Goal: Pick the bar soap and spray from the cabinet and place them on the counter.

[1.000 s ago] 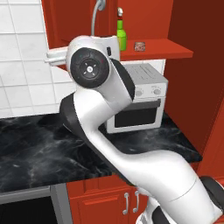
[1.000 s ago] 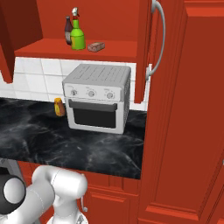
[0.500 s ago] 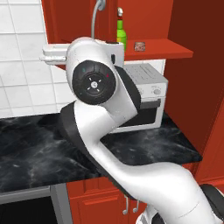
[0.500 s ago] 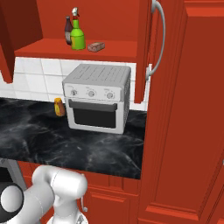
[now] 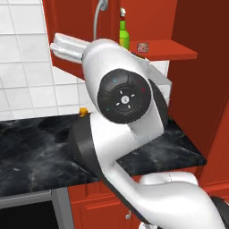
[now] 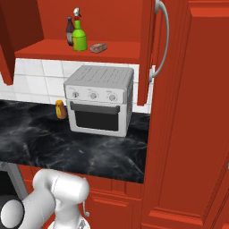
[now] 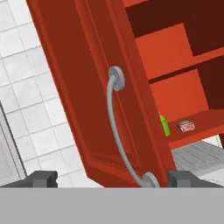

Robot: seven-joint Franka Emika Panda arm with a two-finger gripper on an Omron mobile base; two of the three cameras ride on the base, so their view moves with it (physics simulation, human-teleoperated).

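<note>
The cabinet (image 6: 103, 27) is red inside and out, its curved handle (image 7: 117, 127) silver-grey. The spray (image 6: 79, 38) is green; beside it stands a dark brown bottle (image 6: 69, 32). The bar soap (image 6: 98, 47) is pinkish-tan. The tabletop (image 6: 67, 147) is black with thin white veins, the toaster oven (image 6: 99, 100) pale grey, the wall tiles (image 5: 22, 67) white.

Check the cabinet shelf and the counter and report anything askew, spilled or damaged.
Nothing stands out. The spray stands upright on the cabinet shelf, the bar soap lies flat beside it, and the counter shows no spill.
</note>
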